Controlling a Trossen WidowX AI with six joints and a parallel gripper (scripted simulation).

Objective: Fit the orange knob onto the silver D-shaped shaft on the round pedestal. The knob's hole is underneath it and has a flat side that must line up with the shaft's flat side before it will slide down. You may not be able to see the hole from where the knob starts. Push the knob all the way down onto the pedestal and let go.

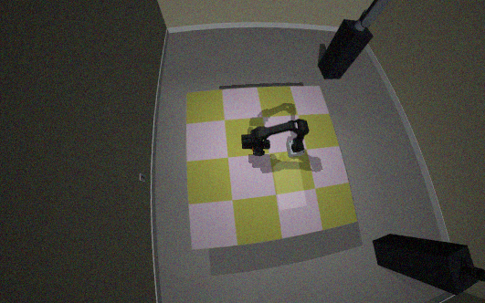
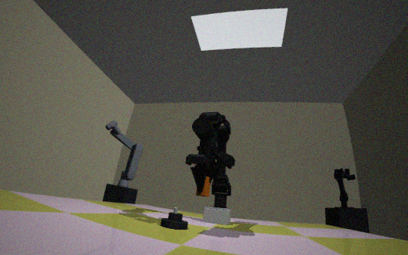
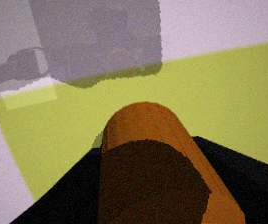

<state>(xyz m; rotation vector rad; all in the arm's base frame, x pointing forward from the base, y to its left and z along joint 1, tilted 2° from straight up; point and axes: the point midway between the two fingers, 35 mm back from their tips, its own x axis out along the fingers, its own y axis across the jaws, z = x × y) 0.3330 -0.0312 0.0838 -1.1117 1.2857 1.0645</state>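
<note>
The orange knob (image 2: 206, 187) (image 3: 147, 122) is held between the black fingers of my gripper (image 2: 203, 188) (image 3: 146, 151), which is shut on it. The knob is above the table, and its underside does not show. The round black pedestal (image 2: 174, 223) stands on the checkered table in the exterior view, with the thin silver shaft (image 2: 175, 210) upright on top. The knob is higher than the shaft and to its right in that view. The shaft's flat side is too small to make out. In the top view the arm hides the pedestal, and the wrist view does not show it.
My arm's pale base (image 1: 290, 147) (image 2: 217, 216) stands on the checkered table (image 1: 210, 224) (image 2: 104, 238). Two other arms on dark blocks (image 1: 343, 50) (image 1: 422, 262) (image 2: 120, 193) (image 2: 346, 219) stand beyond the table. Shadows of my arm fall across the table.
</note>
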